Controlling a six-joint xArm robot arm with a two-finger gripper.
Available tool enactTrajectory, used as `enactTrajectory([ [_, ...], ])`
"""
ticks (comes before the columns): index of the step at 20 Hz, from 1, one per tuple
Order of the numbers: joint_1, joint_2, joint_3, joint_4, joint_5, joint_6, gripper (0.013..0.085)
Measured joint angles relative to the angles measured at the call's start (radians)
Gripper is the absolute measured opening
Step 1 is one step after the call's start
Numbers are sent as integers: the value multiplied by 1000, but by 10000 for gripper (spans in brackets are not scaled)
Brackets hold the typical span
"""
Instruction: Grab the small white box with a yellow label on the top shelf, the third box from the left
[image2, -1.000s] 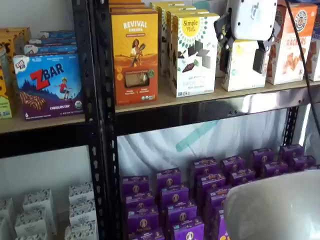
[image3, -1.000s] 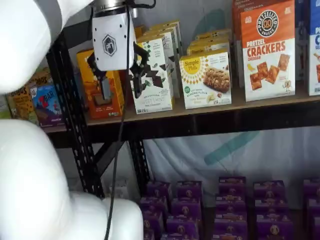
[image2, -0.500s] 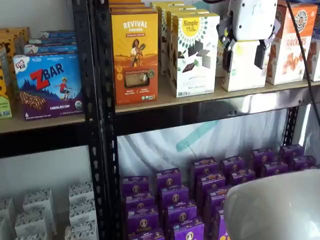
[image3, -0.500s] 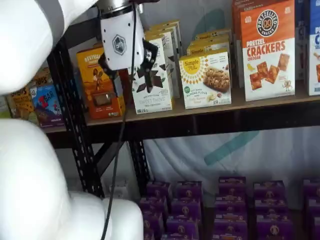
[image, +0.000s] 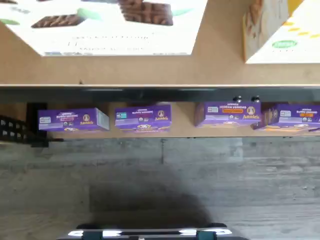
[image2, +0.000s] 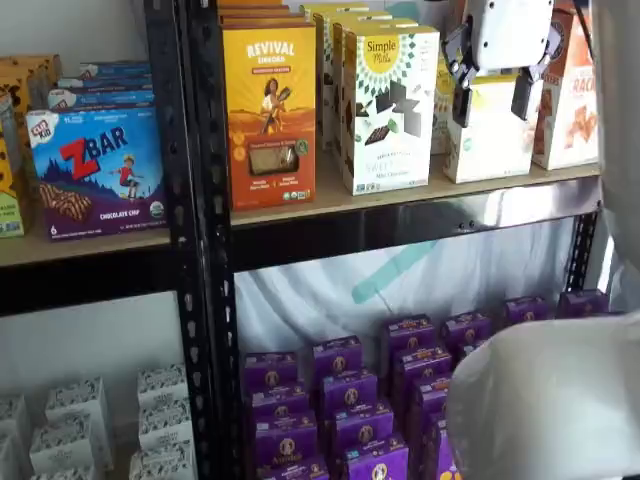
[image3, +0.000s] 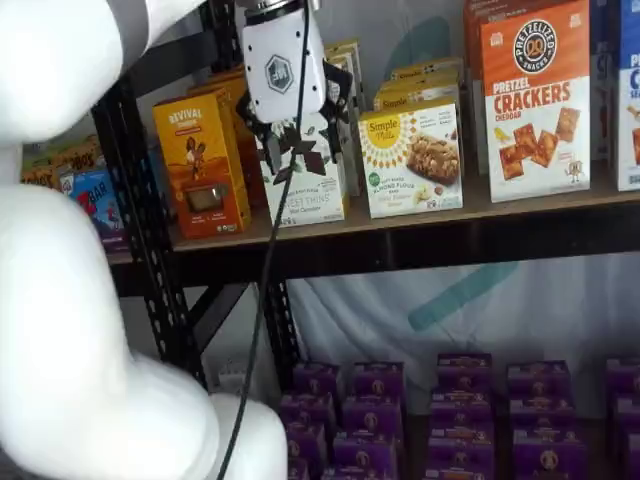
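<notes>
The small white box (image2: 492, 145), with a yellow top panel and a teal round mark, stands on the top shelf (image2: 330, 200) between the taller Simple Mills chocolate box (image2: 388, 110) and an orange cracker box (image2: 572, 110). It also shows in a shelf view (image3: 412, 160). My gripper (image2: 492, 100) hangs in front of it. Its two black fingers are apart with a plain gap, and the box shows between them. In a shelf view my gripper (image3: 300, 125) overlaps the chocolate box (image3: 305, 185). The wrist view shows a corner of the small white box (image: 280, 37) and the shelf board (image: 215, 70).
An orange Revival box (image2: 268, 110) stands on the same shelf, and a Pretzel Crackers box (image3: 535, 100) is to the right. Black uprights (image2: 195, 240) divide the bays. Several purple Annie's boxes (image2: 340, 400) lie below. My white arm (image3: 60, 300) fills the foreground.
My gripper has moved closer to the shelf front, rightwards in one shelf view. Its fingers stay apart. The boxes have not moved.
</notes>
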Motion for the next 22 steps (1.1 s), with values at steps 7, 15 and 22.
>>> enactTrajectory([
  [7,-38,62,-34,-4,-23,-40,850],
  [15,-65,94,-50,-12,-31,-68,850],
  [22,-120,119,-61,-2,-77,-120,850],
])
